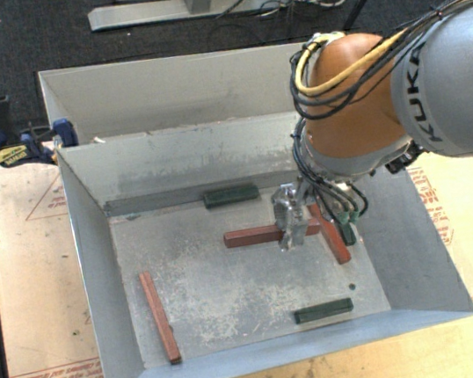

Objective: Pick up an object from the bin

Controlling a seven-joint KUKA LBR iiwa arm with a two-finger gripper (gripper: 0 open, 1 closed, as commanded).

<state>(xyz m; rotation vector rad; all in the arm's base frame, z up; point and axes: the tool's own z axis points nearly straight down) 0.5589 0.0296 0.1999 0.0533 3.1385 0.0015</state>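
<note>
My gripper (292,235) hangs in the right middle of the bin, its metal fingers reaching down over a flat reddish-brown bar (253,237) that lies crosswise on the floor. The fingertips stand at the bar's right part, close together. A second reddish-brown bar (337,242) lies slanted just right of the fingers, partly under the wrist. A dark green block (231,196) lies up and left of the gripper, near the back wall.
Another long reddish-brown bar (160,318) lies along the left side of the floor. A dark green block (323,310) rests near the front wall. The arm's orange cover and cables hang over the bin's right rear.
</note>
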